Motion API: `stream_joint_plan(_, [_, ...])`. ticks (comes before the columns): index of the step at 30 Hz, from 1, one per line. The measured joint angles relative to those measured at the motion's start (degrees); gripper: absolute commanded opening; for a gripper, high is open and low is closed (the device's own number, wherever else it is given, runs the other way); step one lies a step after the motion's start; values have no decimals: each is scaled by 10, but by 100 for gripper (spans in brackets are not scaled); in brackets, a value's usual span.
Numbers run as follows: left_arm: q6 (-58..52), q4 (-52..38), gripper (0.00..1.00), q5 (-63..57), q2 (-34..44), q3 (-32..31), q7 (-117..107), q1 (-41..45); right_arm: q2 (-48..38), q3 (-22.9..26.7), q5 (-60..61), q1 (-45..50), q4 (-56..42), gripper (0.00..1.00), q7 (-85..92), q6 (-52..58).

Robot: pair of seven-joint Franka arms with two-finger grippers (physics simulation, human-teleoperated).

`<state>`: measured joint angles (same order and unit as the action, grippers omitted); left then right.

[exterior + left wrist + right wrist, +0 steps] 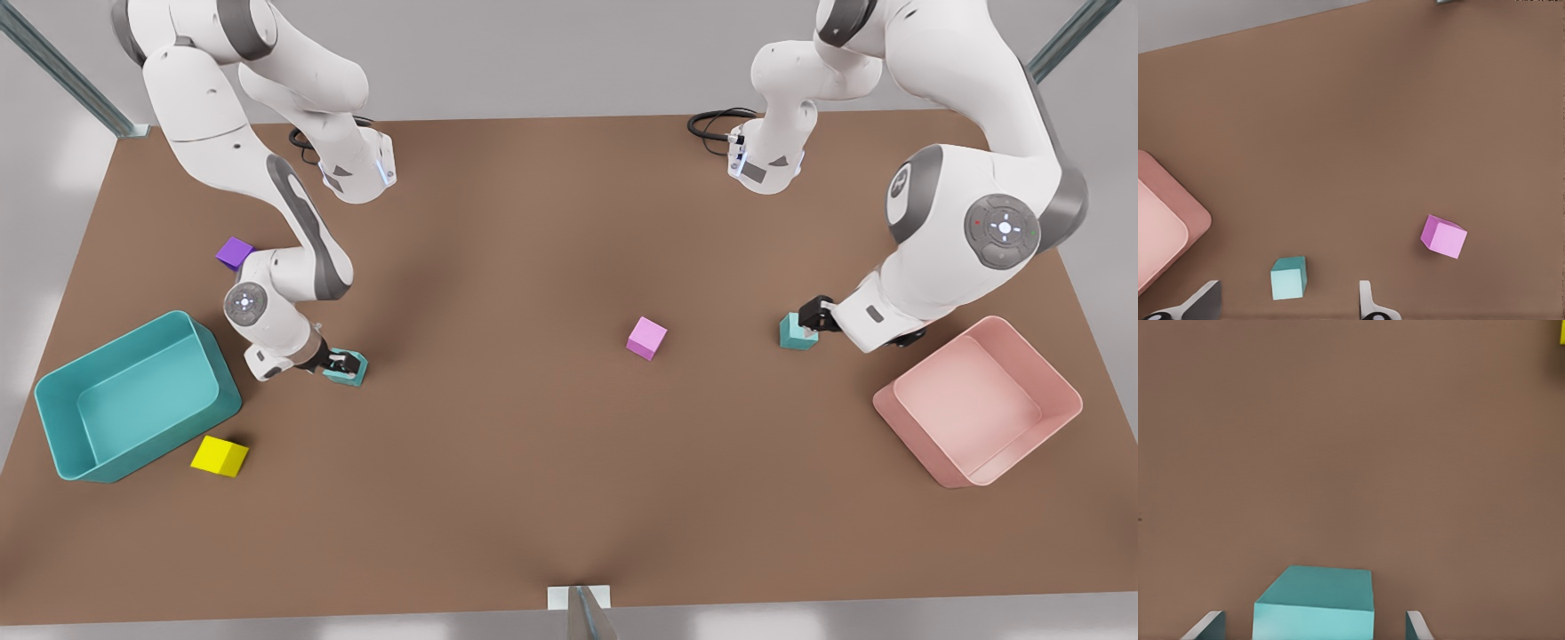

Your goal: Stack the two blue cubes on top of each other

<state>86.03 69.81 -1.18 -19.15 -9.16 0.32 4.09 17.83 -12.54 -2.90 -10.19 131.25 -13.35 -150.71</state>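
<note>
Fingers of left gripper [1288,303] stood wide, well above cube [1289,278] at table's 3 o'clock; right gripper [1315,630] likewise spread around second cube [1315,603] at 9. We feared off-centre closing could twist either cube.

High front view over the table [569,498], right wrist view looking down close, left from higher up, pink cube [646,338] shared with left.

teal bin [62,418], pink bin [1062,400], purple cube [234,253], pink cube [646,338], yellow cube [220,456]

Teal cubes [797,332] [347,368], pink bin [982,412], brown table [533,444]
</note>
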Motion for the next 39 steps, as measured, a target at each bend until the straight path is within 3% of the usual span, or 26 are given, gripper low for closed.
stream_joint_plan(26, [-1,-1,100,9,-4,-2,2,-11,42,0,1,5,0,100,-6,-49])
stream_joint_plan(31, [-3,14,100,5,-24,0,1,-65,46,0,1,4,1,100,-6,-52])
stream_joint_plan(36, [83,351,100,0,181,-18,0,-113,60,0,1,6,1,100,-6,-59])
stream_joint_plan(39, [148,470,100,-1,211,-58,-10,-132,64,0,1,5,1,100,-5,-63])
